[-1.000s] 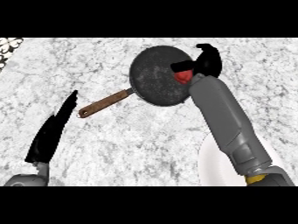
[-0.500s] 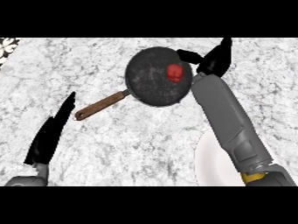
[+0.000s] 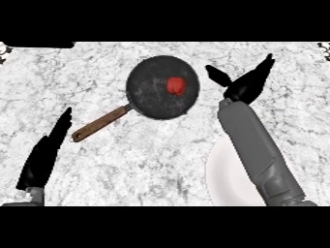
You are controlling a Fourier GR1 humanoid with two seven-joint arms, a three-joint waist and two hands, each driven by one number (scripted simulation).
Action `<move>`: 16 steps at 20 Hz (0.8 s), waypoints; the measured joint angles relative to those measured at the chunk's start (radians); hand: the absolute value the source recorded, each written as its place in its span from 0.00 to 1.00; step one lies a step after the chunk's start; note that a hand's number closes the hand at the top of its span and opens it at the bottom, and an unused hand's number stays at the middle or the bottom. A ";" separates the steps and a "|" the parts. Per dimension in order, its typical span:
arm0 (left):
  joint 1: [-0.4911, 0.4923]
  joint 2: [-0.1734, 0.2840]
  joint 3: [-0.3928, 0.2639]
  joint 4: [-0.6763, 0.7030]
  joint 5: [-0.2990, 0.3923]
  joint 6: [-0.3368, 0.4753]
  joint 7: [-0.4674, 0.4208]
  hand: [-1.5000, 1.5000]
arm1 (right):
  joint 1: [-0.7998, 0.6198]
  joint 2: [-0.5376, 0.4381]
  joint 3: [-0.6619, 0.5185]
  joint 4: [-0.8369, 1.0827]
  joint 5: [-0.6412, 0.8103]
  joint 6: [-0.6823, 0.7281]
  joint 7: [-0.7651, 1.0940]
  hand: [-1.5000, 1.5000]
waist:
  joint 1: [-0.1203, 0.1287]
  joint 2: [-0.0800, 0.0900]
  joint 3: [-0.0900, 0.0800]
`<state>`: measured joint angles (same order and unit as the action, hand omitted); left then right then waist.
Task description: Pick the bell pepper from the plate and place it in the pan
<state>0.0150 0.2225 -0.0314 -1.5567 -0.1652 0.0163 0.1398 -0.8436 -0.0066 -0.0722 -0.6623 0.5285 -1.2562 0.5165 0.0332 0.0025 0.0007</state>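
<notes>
Small red bell pepper [image 3: 175, 85] sits in round black pan w/ brown handle [image 3: 161, 87], right robot hand [image 3: 245, 83] open beside it; I'd retract straight up, clear of rim.

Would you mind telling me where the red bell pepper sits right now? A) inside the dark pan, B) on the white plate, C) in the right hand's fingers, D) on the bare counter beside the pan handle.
A: the bell pepper lies inside the pan, while the right hand is open beside the pan and apart from it.
</notes>
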 measured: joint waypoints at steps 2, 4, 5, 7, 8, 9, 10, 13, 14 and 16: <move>0.017 -0.005 0.003 -0.007 -0.006 0.011 -0.002 0.50 | 0.074 0.001 0.043 -0.068 0.007 -0.008 0.003 0.00 | -0.020 -0.006 -0.001; 0.035 0.001 0.017 -0.020 -0.001 0.011 0.000 0.50 | 0.156 0.002 0.078 -0.144 0.026 -0.016 0.006 0.00 | -0.034 -0.011 -0.001; 0.042 0.002 0.019 -0.026 0.001 0.009 0.002 0.50 | 0.194 0.002 0.095 -0.183 0.043 -0.017 0.016 0.00 | -0.039 -0.012 -0.001; 0.045 0.009 0.035 -0.026 0.007 0.006 0.004 0.50 | 0.286 0.003 0.129 -0.278 0.068 -0.016 0.027 0.00 | -0.051 -0.015 -0.002; 0.051 0.014 0.039 -0.025 0.007 0.004 -0.001 0.50 | 0.334 -0.001 0.142 -0.330 0.082 -0.009 0.034 0.00 | -0.057 -0.016 -0.002; 0.059 0.011 0.037 -0.029 0.004 0.006 -0.005 0.50 | 0.383 -0.002 0.150 -0.385 0.098 -0.002 0.044 0.00 | -0.060 -0.016 -0.002; 0.060 0.009 0.038 -0.035 0.003 0.009 0.002 0.50 | 0.433 -0.001 0.171 -0.430 0.118 0.003 0.059 0.00 | -0.063 -0.017 -0.003; 0.082 0.008 0.039 -0.047 -0.001 0.010 -0.003 0.50 | 0.584 -0.010 0.198 -0.606 0.169 0.036 0.095 0.00 | -0.067 -0.017 -0.003; 0.088 0.012 0.042 -0.061 0.001 0.007 0.002 0.50 | 0.642 -0.010 0.211 -0.665 0.188 0.045 0.102 0.00 | -0.066 -0.017 -0.003; 0.095 0.007 0.038 -0.070 -0.004 0.007 0.001 0.50 | 0.752 -0.014 0.235 -0.793 0.217 0.069 0.119 0.00 | -0.063 -0.014 -0.003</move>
<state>0.1099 0.2293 0.0066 -1.6271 -0.1687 0.0236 0.1412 -0.0916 -0.0209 0.1631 -1.4549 0.7458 -1.1871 0.6353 -0.0297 -0.0119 -0.0019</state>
